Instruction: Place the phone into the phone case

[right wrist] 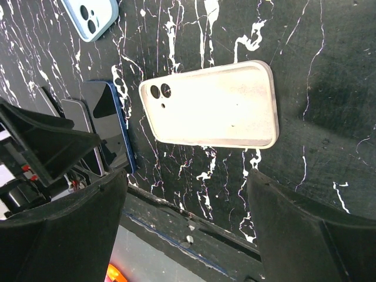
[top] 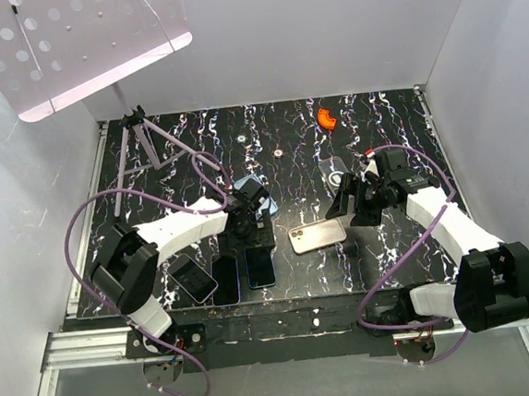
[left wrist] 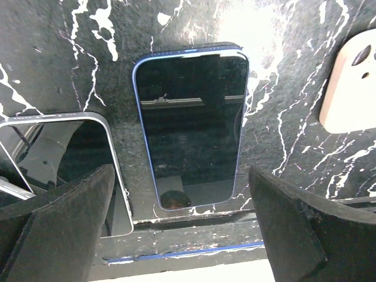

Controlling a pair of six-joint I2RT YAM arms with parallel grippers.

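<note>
Nothing was fitted yet: the blue-edged phone (left wrist: 191, 126) lay at the near edge of the desk (top: 378, 123) beneath the wide-open left gripper (left wrist: 181, 176), and the cream phone case (right wrist: 211, 106) lay just right, under the less widely open right gripper (right wrist: 187, 176).

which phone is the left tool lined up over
The blue-edged phone, rightmost of the three phones in the row and nearest the cream case; the left tool hangs open over it.

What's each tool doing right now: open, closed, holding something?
Left tool: open, empty, near the blue phone.
Right tool: open, empty, near the beige case.
</note>
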